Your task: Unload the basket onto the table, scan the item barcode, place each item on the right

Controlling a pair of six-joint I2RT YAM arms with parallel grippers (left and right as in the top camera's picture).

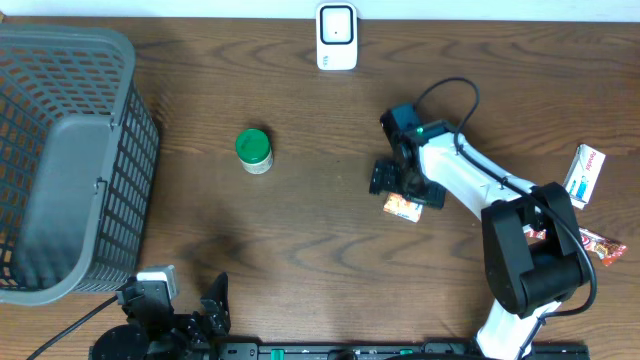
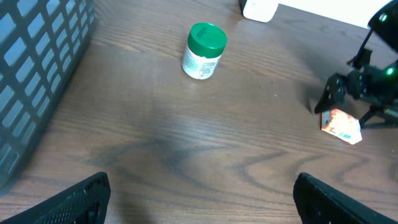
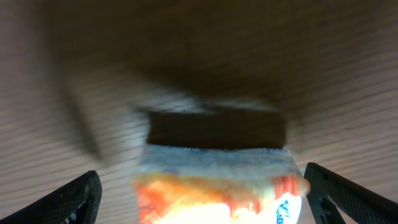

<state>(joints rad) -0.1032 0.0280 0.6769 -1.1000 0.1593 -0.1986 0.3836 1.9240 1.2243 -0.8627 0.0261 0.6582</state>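
Observation:
A small orange-and-white packet [image 1: 402, 207] lies flat on the wooden table right of centre. My right gripper [image 1: 407, 190] hovers low over it, open. In the right wrist view the packet [image 3: 217, 186] fills the space between the two dark fingertips [image 3: 74, 202], blurred, with a gap on the left only. A white barcode scanner [image 1: 336, 37] stands at the table's far edge. My left gripper [image 2: 199, 202] is open near the front edge, with only bare wood between its fingers. The packet [image 2: 341, 124] shows at the right of the left wrist view. No barcode is visible.
A white jar with a green lid [image 1: 254, 151] stands upright left of centre. A grey mesh basket [image 1: 60, 160] takes up the left side. A white-and-blue box [image 1: 584, 174] and a red wrapped snack [image 1: 602, 246] lie at the right edge.

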